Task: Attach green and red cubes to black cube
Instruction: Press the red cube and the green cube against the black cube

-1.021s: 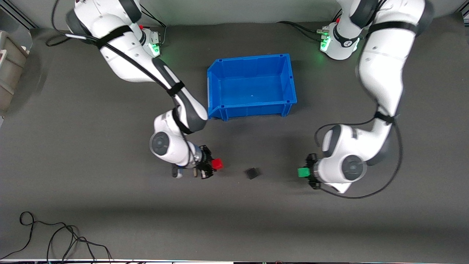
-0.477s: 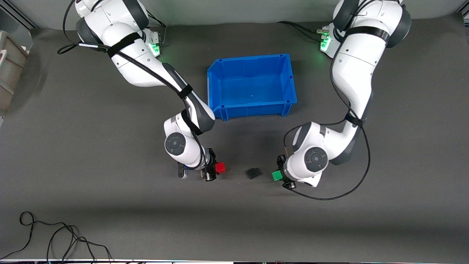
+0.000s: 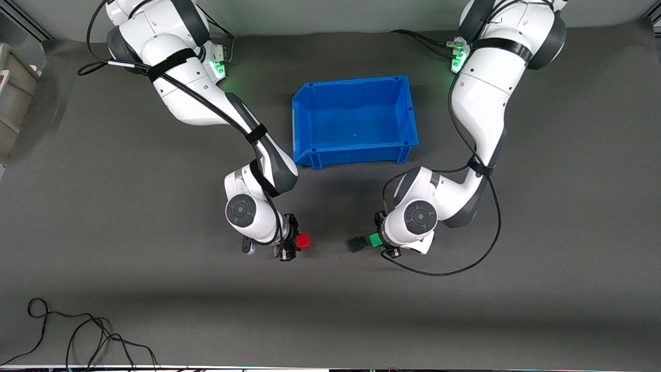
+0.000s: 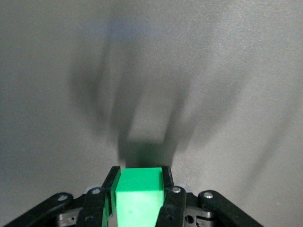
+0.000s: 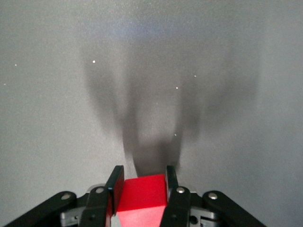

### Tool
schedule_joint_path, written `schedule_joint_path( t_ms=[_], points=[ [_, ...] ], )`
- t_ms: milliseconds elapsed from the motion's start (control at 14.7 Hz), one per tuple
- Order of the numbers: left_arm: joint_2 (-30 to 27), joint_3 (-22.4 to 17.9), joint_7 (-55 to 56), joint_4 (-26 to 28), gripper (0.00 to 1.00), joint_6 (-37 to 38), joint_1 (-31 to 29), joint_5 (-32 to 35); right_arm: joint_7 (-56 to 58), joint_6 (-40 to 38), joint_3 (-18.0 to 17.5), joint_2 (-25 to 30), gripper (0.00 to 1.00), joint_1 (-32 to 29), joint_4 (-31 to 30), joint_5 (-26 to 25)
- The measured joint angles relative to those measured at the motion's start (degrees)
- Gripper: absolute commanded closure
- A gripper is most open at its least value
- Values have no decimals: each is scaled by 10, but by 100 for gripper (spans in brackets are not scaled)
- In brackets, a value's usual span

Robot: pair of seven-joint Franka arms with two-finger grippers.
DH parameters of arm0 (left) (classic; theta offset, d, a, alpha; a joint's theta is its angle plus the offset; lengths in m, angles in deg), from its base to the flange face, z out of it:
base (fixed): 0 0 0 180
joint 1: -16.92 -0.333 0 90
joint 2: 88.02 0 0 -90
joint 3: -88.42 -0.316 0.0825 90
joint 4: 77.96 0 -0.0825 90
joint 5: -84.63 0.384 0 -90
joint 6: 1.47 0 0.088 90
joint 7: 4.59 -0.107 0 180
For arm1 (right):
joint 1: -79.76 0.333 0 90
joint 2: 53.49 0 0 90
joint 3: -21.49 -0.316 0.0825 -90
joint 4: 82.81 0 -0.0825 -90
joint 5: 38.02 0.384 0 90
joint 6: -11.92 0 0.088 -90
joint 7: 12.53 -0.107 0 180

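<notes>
Black cube: the black cube (image 3: 356, 244) lies on the bench (image 3: 330, 310), nearer the front camera than the blue bin (image 3: 354, 120), at about 6 o'clock from it.
Green cube: the green cube (image 3: 375, 240) is pinched in the left gripper (image 3: 381, 241), at the black cube's 3 o'clock; whether they touch or stand just apart I cannot tell. In the left wrist view the fingers (image 4: 167, 182) clamp the cube (image 4: 138, 198) on two opposite faces.
Red cube: the red cube (image 3: 303, 241) is gripped by the right gripper (image 3: 292, 243), well apart at the black cube's 9 o'clock. Its fingers (image 5: 116, 183) press the cube (image 5: 143, 195) from both sides.
Handling: the cubes look rigid, light and matte, so flat side faces should hold without slipping.
Hold: grip opposite faces, leaving the mating face bare.
Room: open bench lies all round; the bin's wall sits toward 12 o'clock, clear of the line of approach.
</notes>
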Motion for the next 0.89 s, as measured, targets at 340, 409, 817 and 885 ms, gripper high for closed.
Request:
schedule_joint_path(
  t_ms=[340, 409, 817, 885],
  points=[
    [1, 0, 36, -5, 100, 0, 8, 0, -1, -3, -2, -19, 100, 12, 28, -5],
    [1, 0, 43, -6, 100, -2, 12, 0, -2, -4, -2, -24, 100, 15, 35, -5],
    [2, 0, 58, -6, 100, -34, 25, 0, -8, -5, -2, -57, 100, 28, 83, -6],
    [4, 0, 58, -6, 100, -34, 29, 1, -17, -6, -2, -60, 100, 31, 89, -6]
  ],
)
